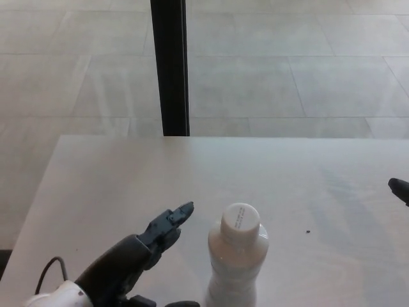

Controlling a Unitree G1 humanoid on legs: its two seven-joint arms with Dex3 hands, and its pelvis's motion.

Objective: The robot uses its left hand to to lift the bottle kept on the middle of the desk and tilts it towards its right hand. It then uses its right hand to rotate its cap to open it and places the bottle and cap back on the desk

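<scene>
Fingers (171,224) of the left hand (131,259) stretch forward and apart in the head view, with the thumb tip low at the picture's bottom edge, so the hand is spread and holds nothing. It sits just left of the bottle (235,262), close beside it but not touching as far as can be seen. That white bottle stands upright on the desk (287,173), near its front edge and about mid-width, its cap (240,220) on and some small print showing on top. Only a dark tip of the right hand (399,188) shows at the right edge, well apart from the bottle; whether its fingers are spread or closed cannot be told. A small dark speck (307,231) lies on the desk right of the bottle. Beyond the desk, a black post (170,64) rises from the tiled floor (287,64).
</scene>
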